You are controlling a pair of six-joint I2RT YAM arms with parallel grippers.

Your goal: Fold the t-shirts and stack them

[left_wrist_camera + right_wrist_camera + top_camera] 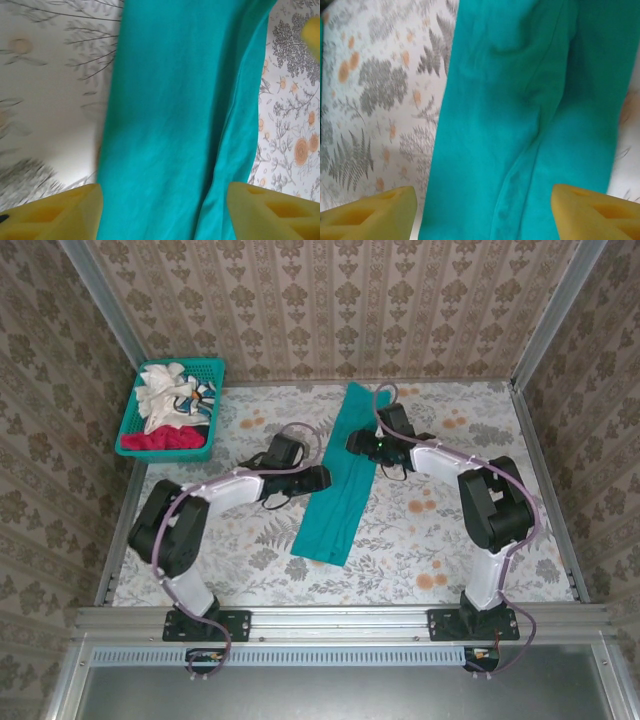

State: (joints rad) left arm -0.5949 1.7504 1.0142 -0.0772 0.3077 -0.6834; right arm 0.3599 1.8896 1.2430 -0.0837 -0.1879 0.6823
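Teal t-shirt [335, 512]: laid as a long narrow strip, slantwise on the middle of the table [450, 540].
Left gripper [162, 200]: set over the strip, fingers spread wide, nothing clamped.
Right gripper [482, 200]: spread wide over the strip's farther part.
Red t-shirt [160, 441], white t-shirt [163, 390]: heaped in the basket [186, 363], far left.

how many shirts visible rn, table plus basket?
3: teal shirt, a long strip mid-table; white shirt and red shirt bunched in the far-left basket. More may be hidden under them.
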